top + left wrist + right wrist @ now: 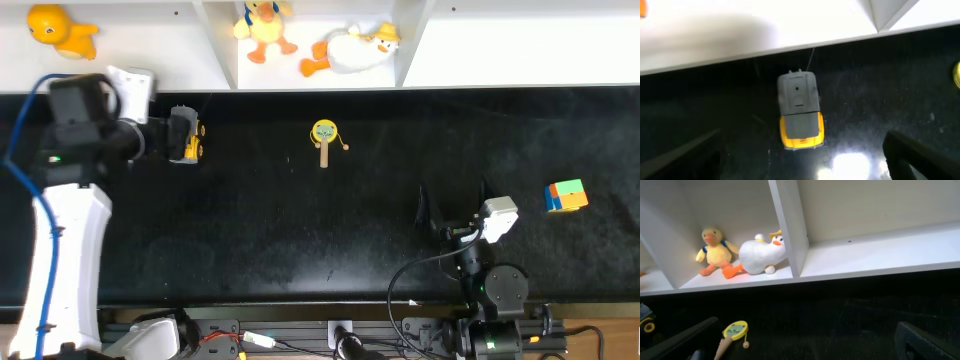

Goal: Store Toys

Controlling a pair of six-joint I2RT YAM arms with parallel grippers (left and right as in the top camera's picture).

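Left tool [802, 145] wide open over the truck [800, 112] on the black tabletop [300, 240].
The truck sits well below the tool's two fingers, and they do not touch it. The white shelf [500, 50] is just past the truck. A rattle [324, 140] lies well off to this tool's side, toward the right tool [452, 210]. The right tool is wide open too and holds nothing. The rattle is ahead of it and a cube [566, 196] is off to its right. In the shelf, an orange toy [60, 30] sits in the end box beyond the left tool. A yellow duck [714, 250] and a goose [762, 255] share the middle box.
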